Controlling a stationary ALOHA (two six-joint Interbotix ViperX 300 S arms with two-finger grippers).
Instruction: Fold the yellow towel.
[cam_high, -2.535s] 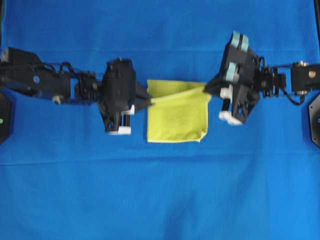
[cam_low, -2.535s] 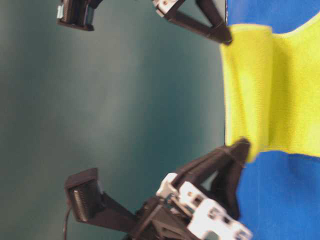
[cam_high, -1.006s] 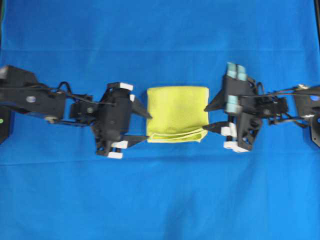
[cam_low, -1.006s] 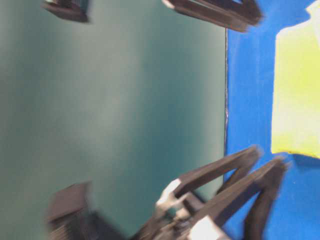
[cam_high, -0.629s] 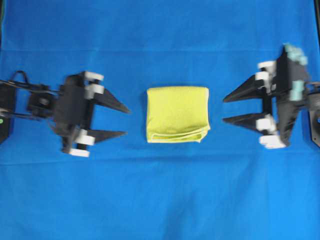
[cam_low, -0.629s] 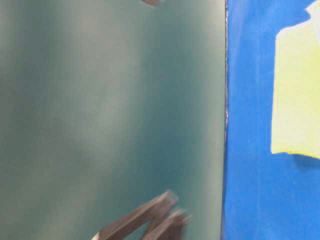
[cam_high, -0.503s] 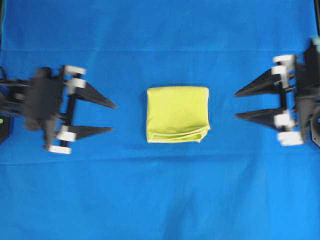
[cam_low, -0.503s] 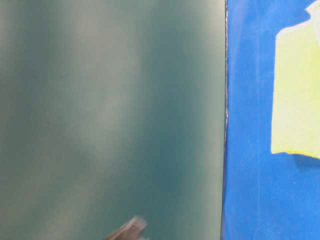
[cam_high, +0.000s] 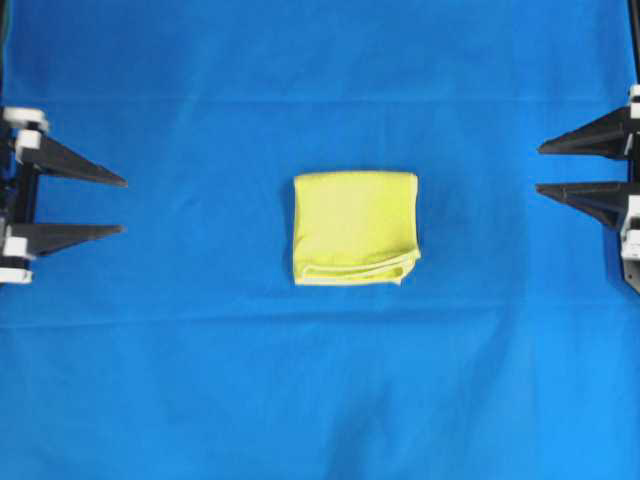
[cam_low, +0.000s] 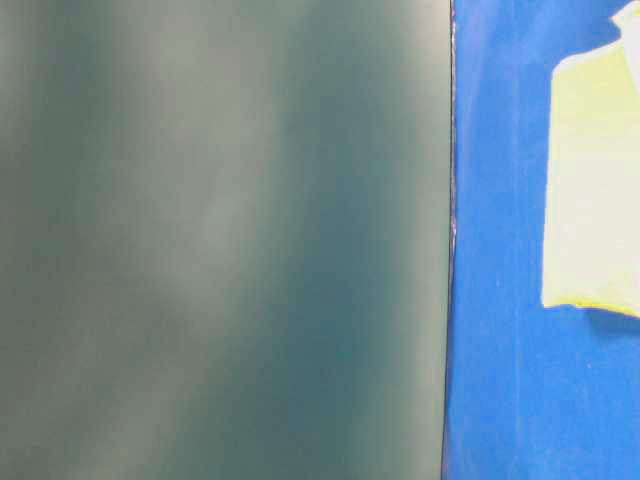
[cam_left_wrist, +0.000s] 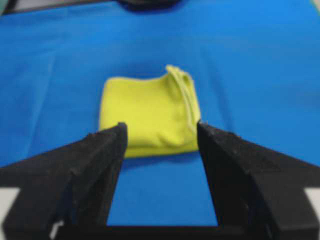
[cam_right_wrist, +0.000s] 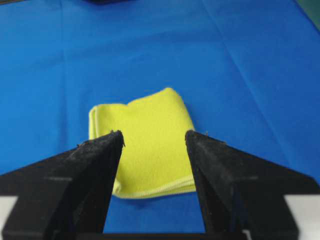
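Observation:
The yellow towel (cam_high: 355, 228) lies folded into a small, nearly square pad in the middle of the blue cloth, its layered hems along the near edge. It also shows in the table-level view (cam_low: 595, 180), the left wrist view (cam_left_wrist: 147, 115) and the right wrist view (cam_right_wrist: 145, 145). My left gripper (cam_high: 123, 206) is pulled back to the far left edge, open and empty. At the far right edge, my right gripper (cam_high: 539, 168) is open and empty too. Both point at the towel from well away.
A large blue cloth (cam_high: 320, 380) covers the whole table, with faint creases. In the table-level view a blurred dark green wall (cam_low: 220, 240) fills the left part.
Both grippers have drawn back from the towel's sides to the outer edges of the overhead view, open. The towel has stayed folded and still over the last second.

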